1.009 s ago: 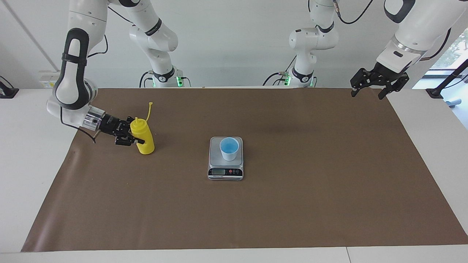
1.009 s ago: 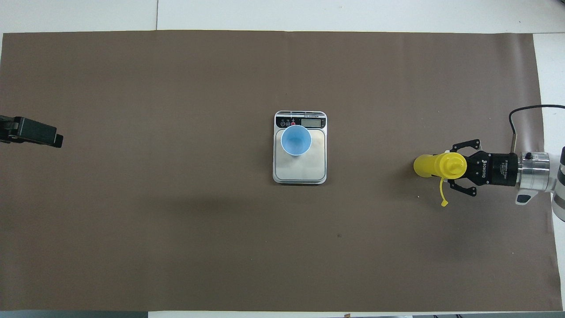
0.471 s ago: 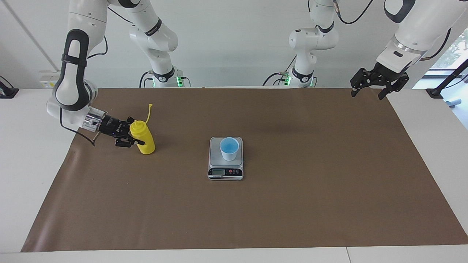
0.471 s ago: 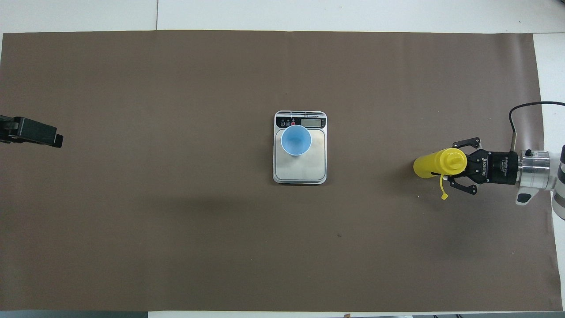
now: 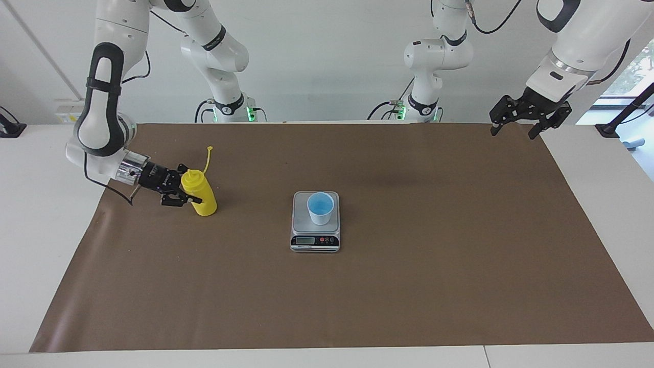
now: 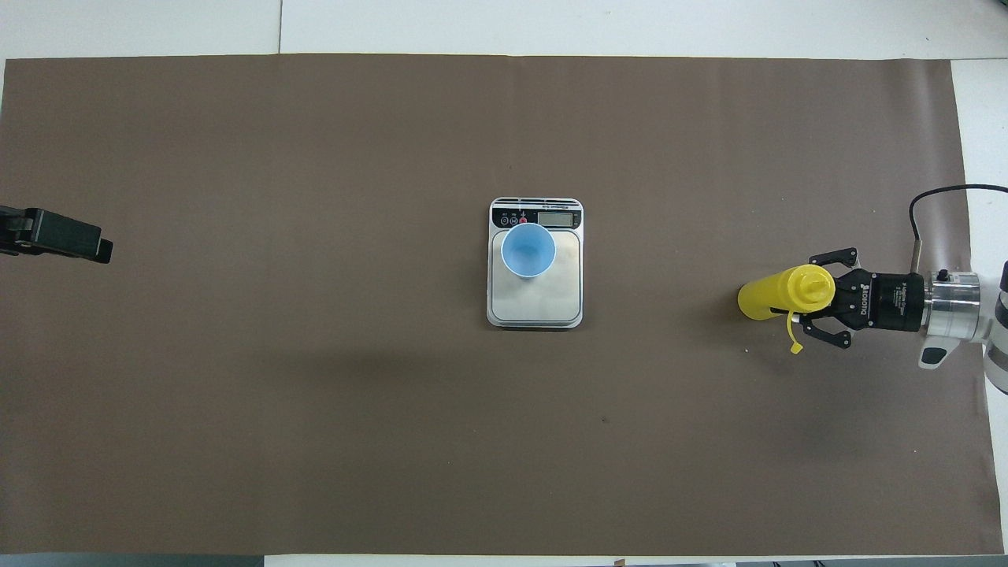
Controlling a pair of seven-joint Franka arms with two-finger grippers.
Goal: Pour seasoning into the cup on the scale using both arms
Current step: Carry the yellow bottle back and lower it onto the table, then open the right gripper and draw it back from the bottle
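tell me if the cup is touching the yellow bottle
Apart. The overhead view shows the cup on the scale, with bare brown mat between it and the yellow bottle.

White arms [image 5: 104,76], black bands, cables, black tools

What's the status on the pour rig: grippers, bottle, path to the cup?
Right gripper shut on seasoning bottle, bottle base on the mat. Left gripper open, waiting over the mat's side edge. Cup upright on scale. Nothing between bottle and cup.
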